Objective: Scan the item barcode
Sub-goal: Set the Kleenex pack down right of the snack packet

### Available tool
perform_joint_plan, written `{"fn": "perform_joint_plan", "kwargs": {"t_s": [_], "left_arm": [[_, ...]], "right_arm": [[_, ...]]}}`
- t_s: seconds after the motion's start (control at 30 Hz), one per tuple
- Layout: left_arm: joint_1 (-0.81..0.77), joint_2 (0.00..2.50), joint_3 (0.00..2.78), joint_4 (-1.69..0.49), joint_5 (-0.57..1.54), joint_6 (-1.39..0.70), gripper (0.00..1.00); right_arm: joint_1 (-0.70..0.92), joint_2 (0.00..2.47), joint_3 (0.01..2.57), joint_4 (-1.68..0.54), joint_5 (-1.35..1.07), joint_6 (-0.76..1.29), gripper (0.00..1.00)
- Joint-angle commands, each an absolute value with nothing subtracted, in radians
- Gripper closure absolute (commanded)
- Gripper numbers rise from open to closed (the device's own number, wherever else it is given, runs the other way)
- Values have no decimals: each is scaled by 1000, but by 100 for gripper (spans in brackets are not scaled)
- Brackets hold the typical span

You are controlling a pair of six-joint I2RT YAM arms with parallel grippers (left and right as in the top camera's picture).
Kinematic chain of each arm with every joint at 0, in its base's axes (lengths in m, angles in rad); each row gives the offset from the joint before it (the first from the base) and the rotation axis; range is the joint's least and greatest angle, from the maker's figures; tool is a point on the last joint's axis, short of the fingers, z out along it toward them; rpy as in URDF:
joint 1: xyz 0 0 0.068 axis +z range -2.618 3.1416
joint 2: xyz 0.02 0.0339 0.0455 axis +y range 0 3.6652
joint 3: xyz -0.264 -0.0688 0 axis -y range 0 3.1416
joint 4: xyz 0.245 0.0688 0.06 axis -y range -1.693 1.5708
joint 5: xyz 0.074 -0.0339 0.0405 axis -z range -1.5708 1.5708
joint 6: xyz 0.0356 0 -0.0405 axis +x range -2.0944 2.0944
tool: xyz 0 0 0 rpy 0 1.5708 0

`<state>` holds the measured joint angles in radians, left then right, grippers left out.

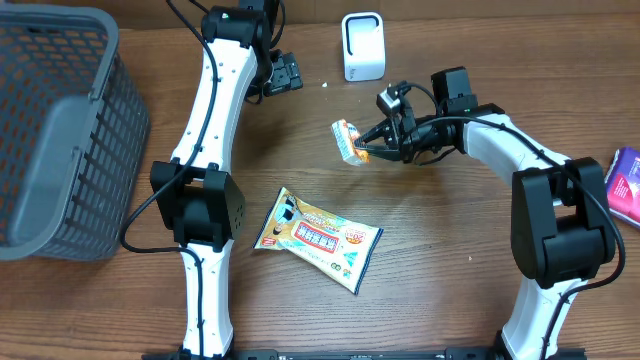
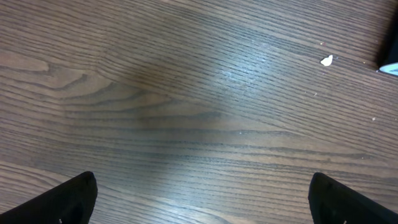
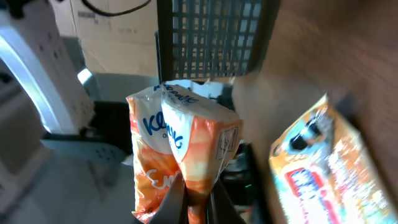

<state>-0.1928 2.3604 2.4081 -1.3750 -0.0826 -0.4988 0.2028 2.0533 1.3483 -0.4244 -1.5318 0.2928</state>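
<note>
The item, a small orange and white packet [image 1: 347,139], hangs above the table, pinched at one end by my right gripper [image 1: 370,150], which is shut on it. In the right wrist view the packet [image 3: 186,124] stands up from the shut right gripper [image 3: 198,202]; no barcode is readable on it. The white scanner [image 1: 362,46] stands at the back of the table, beyond the packet. My left gripper [image 1: 283,73] is to the left of the scanner. It is open over bare wood [image 2: 202,202].
A larger orange snack packet [image 1: 316,238] lies flat at mid table, also in the right wrist view [image 3: 329,168]. A grey mesh basket [image 1: 60,130] fills the left side. A purple packet [image 1: 626,185] lies at the right edge. A white crumb [image 2: 326,60] lies near the scanner.
</note>
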Motion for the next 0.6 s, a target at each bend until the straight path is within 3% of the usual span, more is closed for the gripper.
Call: {"fn": "perform_joint_plan", "kwargs": {"t_s": [0.0,0.3,0.57], "left_arm": [[-190,2368,2403,-1373,-85,-517,0],[-190,2368,2403,-1373,-85,-517,0],[-190,2368,2403,-1373,-85,-517,0]], "right_arm": [[195,2059,1369,-399,-1455,125,96],[195,2059,1369,-529,-1025,130,96],[195,2057,1413,-811,-370,221,96]]}}
